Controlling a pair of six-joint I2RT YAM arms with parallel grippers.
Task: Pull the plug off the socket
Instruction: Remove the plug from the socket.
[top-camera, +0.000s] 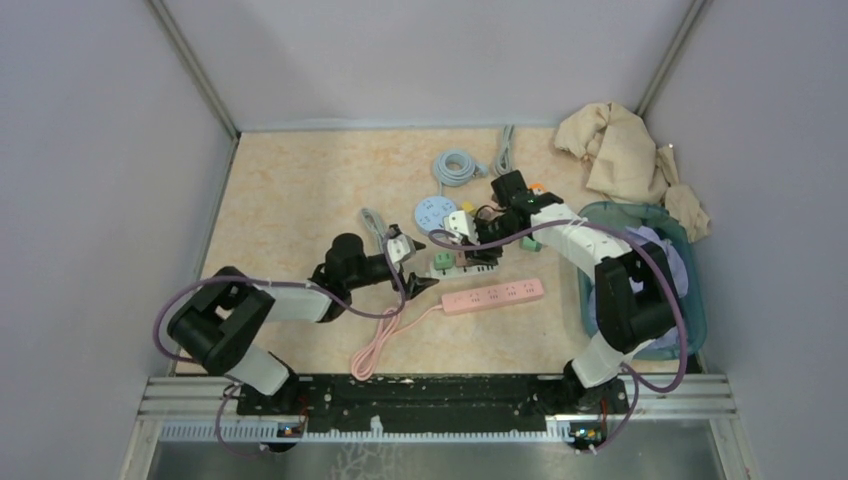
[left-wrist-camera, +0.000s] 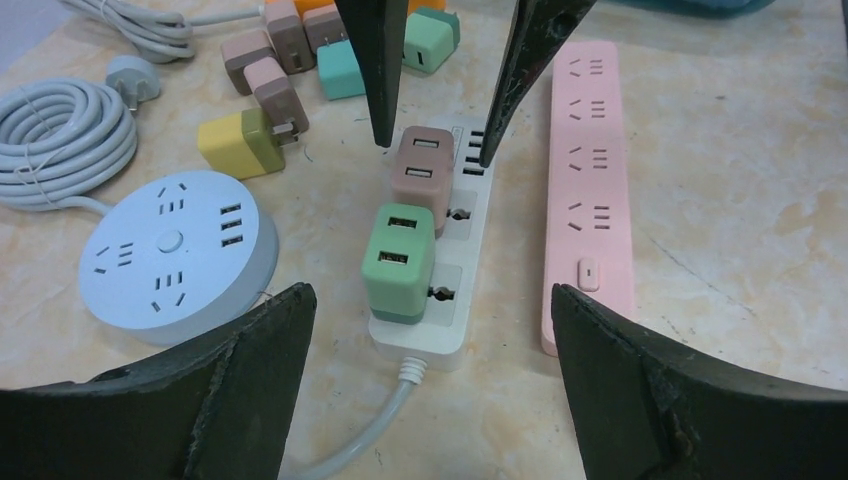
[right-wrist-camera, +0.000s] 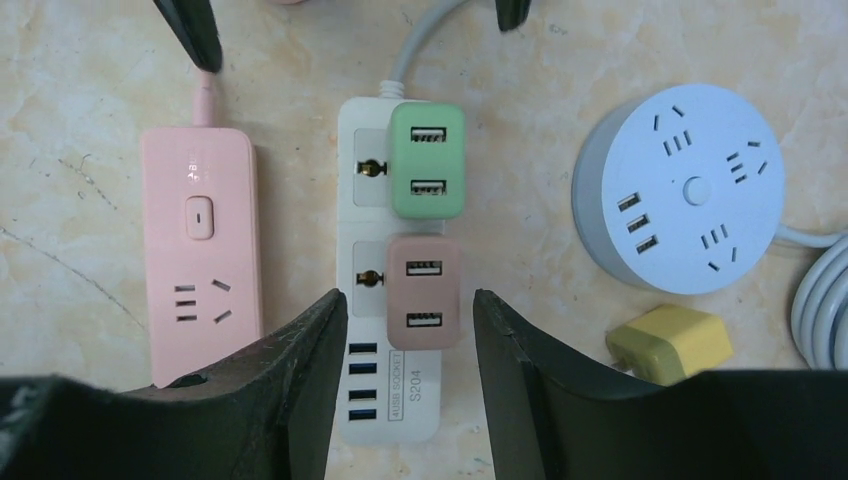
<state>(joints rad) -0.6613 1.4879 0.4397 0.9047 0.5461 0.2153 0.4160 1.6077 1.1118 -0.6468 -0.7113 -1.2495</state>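
A white power strip lies on the table with a green plug and a brown plug seated side by side in its sockets. My right gripper hangs open over the strip's USB end, one finger on each side of the brown plug and small gaps between. From the left wrist those right fingers come down beside the brown plug. My left gripper stands wide open over the strip's cable end, near the green plug, holding nothing. From above, both grippers meet over the strip.
A pink power strip lies alongside the white one. A round white socket and a yellow plug sit on the other side. Several loose plugs and a coiled grey cable lie beyond. A blue basket of cloth stands at the right.
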